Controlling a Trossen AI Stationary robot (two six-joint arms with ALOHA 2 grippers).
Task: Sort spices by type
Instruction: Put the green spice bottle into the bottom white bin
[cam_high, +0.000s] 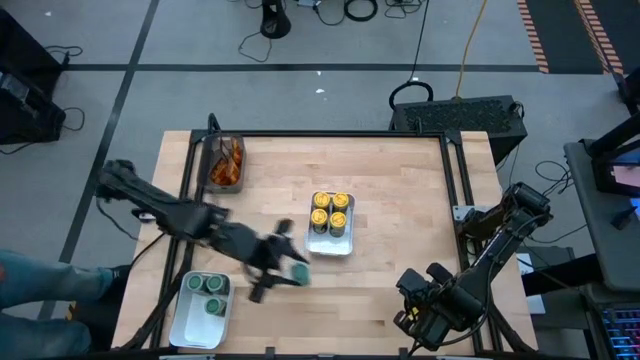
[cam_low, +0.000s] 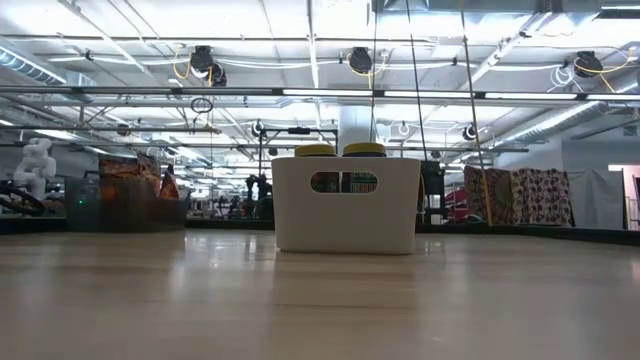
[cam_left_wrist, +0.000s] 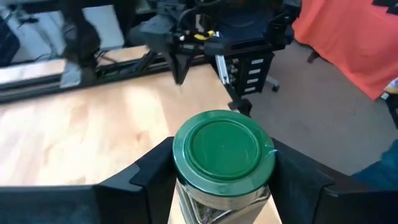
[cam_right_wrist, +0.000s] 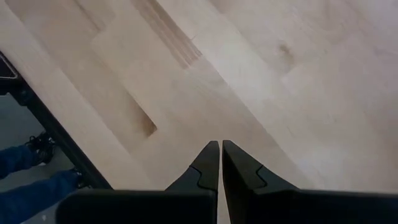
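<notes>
Between the left gripper's (cam_left_wrist: 224, 180) fingers sits a green-lidded jar (cam_left_wrist: 222, 155), clamped, just beside the white tray of yellow-lidded jars (cam_high: 330, 212) at mid-table. Right gripper (cam_right_wrist: 220, 163), fingers together, waits well apart from that tray (cam_high: 345, 245).

So the table (cam_high: 400, 190) is a light wood butcher-block top with a dark frame around the edge. Sitting on it: a dark bin (cam_high: 226, 163) of orange-brown packets near the far left corner, a white tray (cam_high: 331, 226) around the middle, and another white tray (cam_high: 200, 312) at the near left edge.
</notes>
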